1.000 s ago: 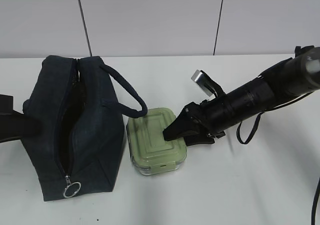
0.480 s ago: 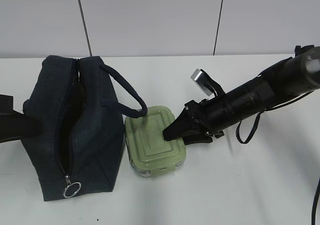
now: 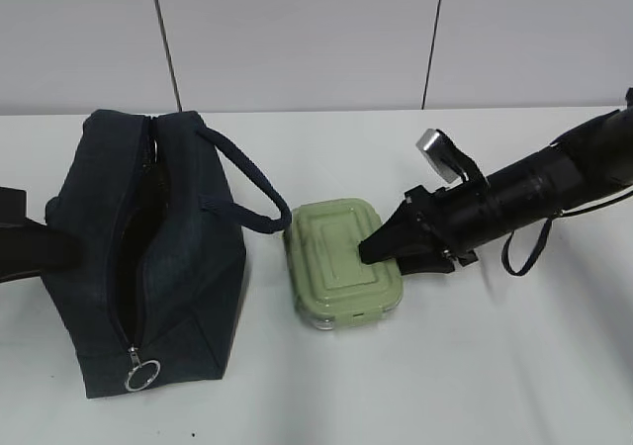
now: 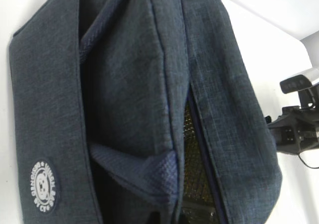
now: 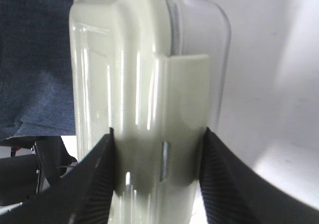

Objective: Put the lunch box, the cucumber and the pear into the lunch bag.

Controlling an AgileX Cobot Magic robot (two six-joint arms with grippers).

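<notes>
The dark navy lunch bag (image 3: 148,257) stands at the left with its top zipper open; it fills the left wrist view (image 4: 124,84). The sage-green lidded lunch box (image 3: 336,257) sits on the table to the right of the bag, apart from it. My right gripper (image 3: 381,252) is shut on the box's right end; in the right wrist view both fingers clamp the lunch box (image 5: 124,84) across lid and clear base, gripper (image 5: 158,132). The left arm (image 3: 30,247) lies against the bag's left side, its gripper hidden. Cucumber and pear are out of view.
The bag's padded loop handle (image 3: 252,183) arches toward the box. The silver ring pull (image 3: 141,375) hangs at the bag's near end. White table all round, a grey panelled wall behind. The right arm also shows in the left wrist view (image 4: 296,129).
My right gripper has drawn back to the right with the lunch box, pulling it away from the bag's side and turning it a little. The bag and left arm have not moved.
</notes>
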